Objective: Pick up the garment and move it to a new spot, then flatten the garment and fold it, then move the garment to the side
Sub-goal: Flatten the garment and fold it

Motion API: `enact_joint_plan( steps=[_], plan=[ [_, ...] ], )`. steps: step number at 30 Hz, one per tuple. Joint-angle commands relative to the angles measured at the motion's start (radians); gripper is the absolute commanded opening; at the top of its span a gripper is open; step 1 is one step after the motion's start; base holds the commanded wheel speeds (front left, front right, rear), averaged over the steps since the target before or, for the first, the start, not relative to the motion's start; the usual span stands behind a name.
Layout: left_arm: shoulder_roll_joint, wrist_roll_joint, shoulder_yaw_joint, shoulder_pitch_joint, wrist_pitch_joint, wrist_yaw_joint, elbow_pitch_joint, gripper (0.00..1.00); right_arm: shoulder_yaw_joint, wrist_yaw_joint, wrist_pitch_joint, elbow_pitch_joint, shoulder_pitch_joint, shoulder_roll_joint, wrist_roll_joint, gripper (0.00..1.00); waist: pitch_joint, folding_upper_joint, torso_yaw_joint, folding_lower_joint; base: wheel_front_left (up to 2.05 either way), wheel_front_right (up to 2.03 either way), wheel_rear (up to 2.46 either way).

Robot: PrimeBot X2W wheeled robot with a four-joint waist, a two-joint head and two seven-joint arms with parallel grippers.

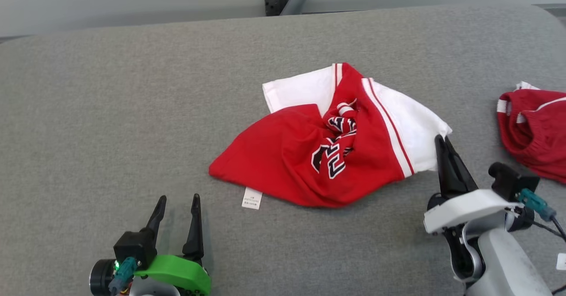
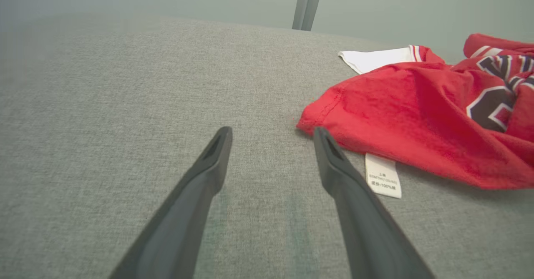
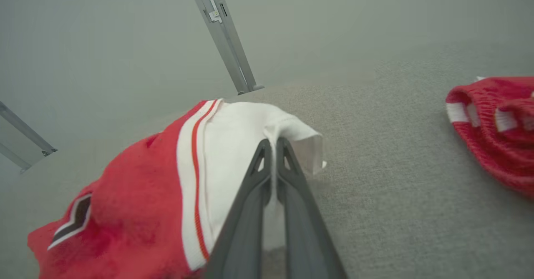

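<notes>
Grip | R hand [image 1: 443, 142] clenched on garment [image 1: 283, 154] white corner | L hand [image 1: 179, 197] released, fingers fwd nr hem

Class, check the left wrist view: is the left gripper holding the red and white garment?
No, the left gripper stands open over the grey table, with the garment lying off to one side of it.

White care tag [image 2: 383, 175] at hem of red garment [image 1: 274, 150]: small dark print in several lines, "100%" legible in bottom line, rest too fine. Dark white-edged numeral [image 1: 330, 162] on garment front, crumpled: a "2" partly readable, remainder lost in folds.
</notes>
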Motion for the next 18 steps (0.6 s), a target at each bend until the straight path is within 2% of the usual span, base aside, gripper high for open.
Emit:
enact_joint_plan(
  steps=[1,2,3,4,5,6,7,12,18],
  plan=[
    [0.002,-0.010,0.002,0.008,0.000,-0.001,0.004,1.00,-0.003,-0.001,-0.003,-0.029,0.056,-0.002,-0.021,0.00,-0.059,0.0000,-0.086,0.0000,0.00,0.00,0.00],
    [0.002,-0.013,-0.001,0.008,0.000,-0.002,0.006,1.00,-0.004,-0.001,-0.003,-0.044,0.084,-0.005,-0.031,0.00,-0.066,0.0000,-0.101,0.0000,0.00,0.00,0.00],
    [0.002,-0.014,-0.001,0.008,0.000,-0.002,0.005,1.00,-0.001,-0.001,-0.003,-0.056,0.106,-0.004,-0.036,0.15,-0.071,0.0000,-0.116,0.0000,0.00,0.00,0.00],
    [0.002,-0.014,-0.001,0.008,0.000,-0.002,0.005,1.00,-0.001,-0.001,-0.003,-0.056,0.106,-0.004,-0.036,0.15,-0.071,0.0000,-0.116,0.0000,0.00,0.00,0.00],
    [0.002,-0.017,-0.004,0.008,0.000,0.001,0.005,1.00,-0.001,-0.001,-0.003,-0.064,0.128,-0.004,-0.041,0.41,-0.074,0.0000,-0.131,0.0000,0.00,0.00,0.00],
    [0.002,-0.017,-0.007,0.006,0.000,0.002,0.006,1.00,-0.006,-0.001,-0.003,-0.070,0.148,-0.004,-0.046,0.96,-0.076,0.0000,-0.143,0.0000,0.00,0.00,0.00],
    [0.003,-0.019,-0.009,0.002,0.000,0.001,0.008,1.00,-0.015,-0.001,-0.003,-0.075,0.165,-0.002,-0.048,1.00,-0.076,0.0000,-0.152,0.0000,0.00,0.00,0.00],
    [0.003,-0.008,-0.024,-0.028,0.000,-0.007,0.029,1.00,-0.035,-0.001,-0.003,-0.100,0.211,0.013,-0.068,1.00,-0.069,0.0000,-0.181,0.0000,0.00,0.00,0.00],
    [0.003,-0.010,-0.041,-0.084,0.000,-0.011,0.087,1.00,-0.019,-0.001,-0.003,-0.127,0.177,0.019,-0.088,1.00,-0.050,0.0000,-0.186,0.0000,0.00,0.00,0.00]
  ],
)
